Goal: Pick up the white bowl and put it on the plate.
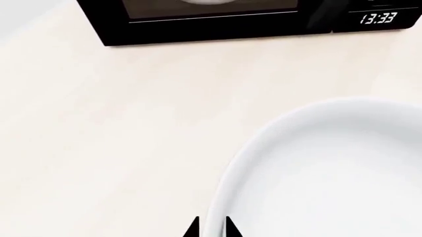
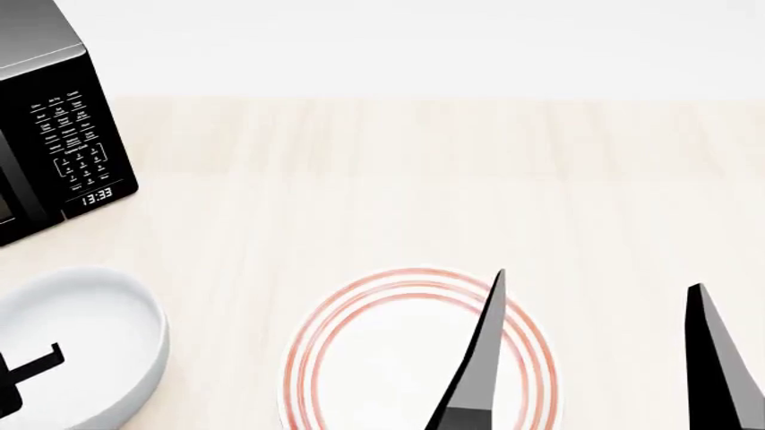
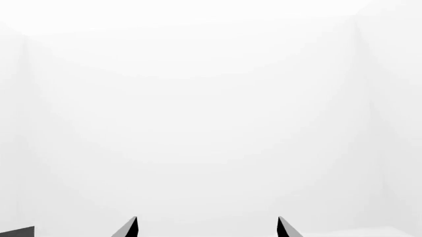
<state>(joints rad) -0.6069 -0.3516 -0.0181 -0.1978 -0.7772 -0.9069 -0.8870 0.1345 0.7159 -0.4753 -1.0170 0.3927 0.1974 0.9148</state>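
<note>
The white bowl (image 2: pixel 84 336) is at the near left of the pale wood table, below the microwave. In the left wrist view its rim (image 1: pixel 316 163) runs between the two black fingertips of my left gripper (image 1: pixel 211 228), which is closed on the rim. The plate (image 2: pixel 371 358), white with red rings, lies flat at the near middle, to the right of the bowl. My right gripper (image 2: pixel 597 358) is open and empty, raised over the plate's right side, one finger crossing in front of it. The right wrist view shows only its spread tips (image 3: pixel 205 226) against blank white.
A black microwave (image 2: pixel 48 134) stands at the far left, its clock reading 13:33; it also shows in the left wrist view (image 1: pixel 211 24) beyond the bowl. Bare wood tabletop (image 2: pixel 478 179) stretches behind the plate to the white wall.
</note>
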